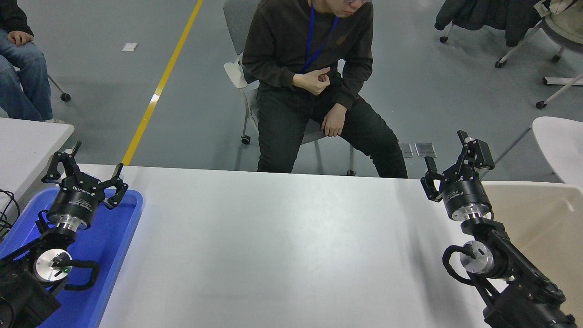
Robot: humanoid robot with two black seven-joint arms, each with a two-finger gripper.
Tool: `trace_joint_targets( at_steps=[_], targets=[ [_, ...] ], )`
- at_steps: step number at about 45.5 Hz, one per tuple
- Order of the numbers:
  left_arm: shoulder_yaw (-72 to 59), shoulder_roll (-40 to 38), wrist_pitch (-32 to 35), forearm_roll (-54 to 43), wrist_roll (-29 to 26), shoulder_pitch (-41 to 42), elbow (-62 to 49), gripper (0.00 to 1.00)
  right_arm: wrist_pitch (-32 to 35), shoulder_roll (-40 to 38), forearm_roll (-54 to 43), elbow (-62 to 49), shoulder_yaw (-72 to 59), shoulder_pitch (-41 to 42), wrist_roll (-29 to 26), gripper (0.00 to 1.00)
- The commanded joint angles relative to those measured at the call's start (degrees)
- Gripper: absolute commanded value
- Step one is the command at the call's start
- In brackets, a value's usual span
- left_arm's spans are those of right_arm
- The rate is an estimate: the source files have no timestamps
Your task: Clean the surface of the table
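The table [282, 246] fills the lower centre of the frame, from the blue tray [109, 255] at lower left to a beige surface [537, 214] at lower right; no cloth, sponge or debris is seen on it. The right gripper [453, 166] is held above the table's far right corner, at the right of the frame, with its fingers spread and nothing between them. The left gripper [84, 175] is parked over the tray at the left edge, likewise spread and empty. Since no wiping tool is carried, a sweep begun from here would probably bring bare fingertips onto the top, and scraping or a stalled arm could be expected if the descent is misjudged. A wipe started at the far corner may also run off the edge, where contact would be lost. A person [314, 86] is seated just beyond the far edge at upper centre, leaning forward with knees near the table; an outward sweep along that edge could bring the arm close to the legs. The neighbouring beige surface may be struck if the arm swings right.
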Motion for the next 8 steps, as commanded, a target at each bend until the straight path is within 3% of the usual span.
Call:
trace_joint_targets(
  at_steps=[1,8],
  targets=[
    [0.0,0.0,0.08,0.0,0.0,0.0,0.0,1.0,-0.14,0.41,0.46,-2.59,0.24,0.32,0.09,0.99],
    [0.0,0.0,-0.01,0.0,0.0,0.0,0.0,1.0,-0.23,0.58,0.64,-3.39,0.59,0.06,2.02,0.99]
  ],
)
